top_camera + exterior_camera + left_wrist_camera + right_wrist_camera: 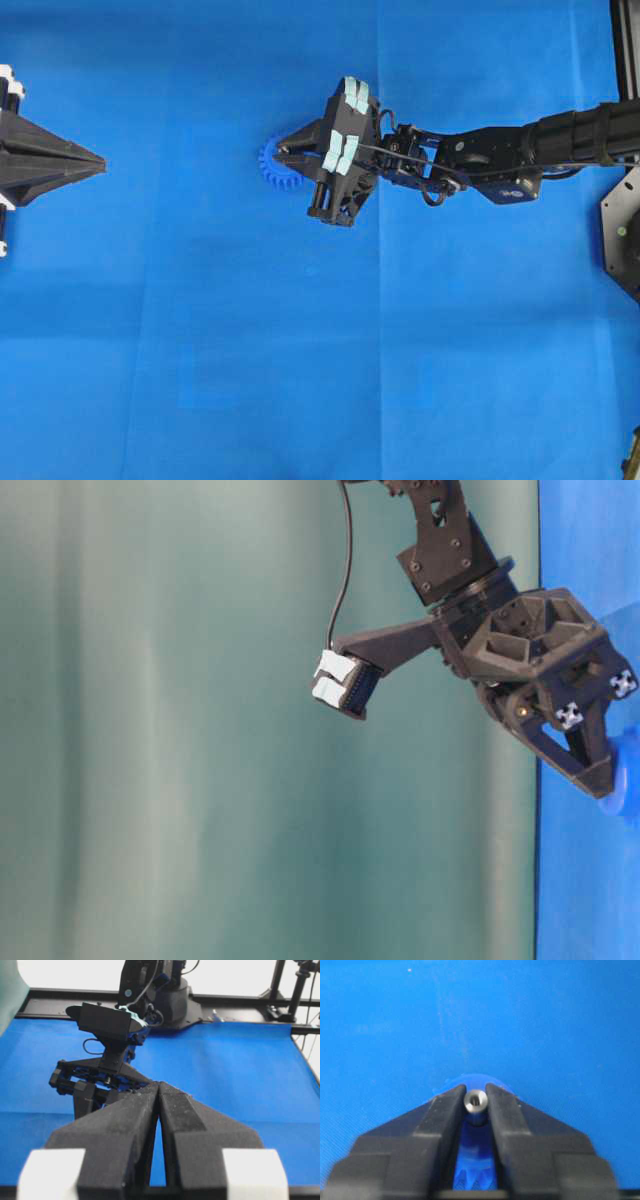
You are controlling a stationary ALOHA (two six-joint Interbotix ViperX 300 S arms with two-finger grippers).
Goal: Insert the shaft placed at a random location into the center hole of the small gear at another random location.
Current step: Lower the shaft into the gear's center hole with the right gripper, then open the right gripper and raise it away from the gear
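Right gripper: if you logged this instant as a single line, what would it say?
right gripper: shaft between fingertips, over small gear | hole: hidden | left gripper: shut, parked away | insertion: unconfirmed

Overhead layout: small gear (277, 165) lies on the table cloth (200, 350) left of centre, right gripper (283, 157) over it; shaft (475, 1101) stands between its fingertips; left gripper (98, 162) at far left.

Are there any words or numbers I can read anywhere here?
None: no words or numbers can be read.
The only signs are small black-and-white checker stickers on the right gripper; they hold no letters.
The small gear and the shaft bear no writing.
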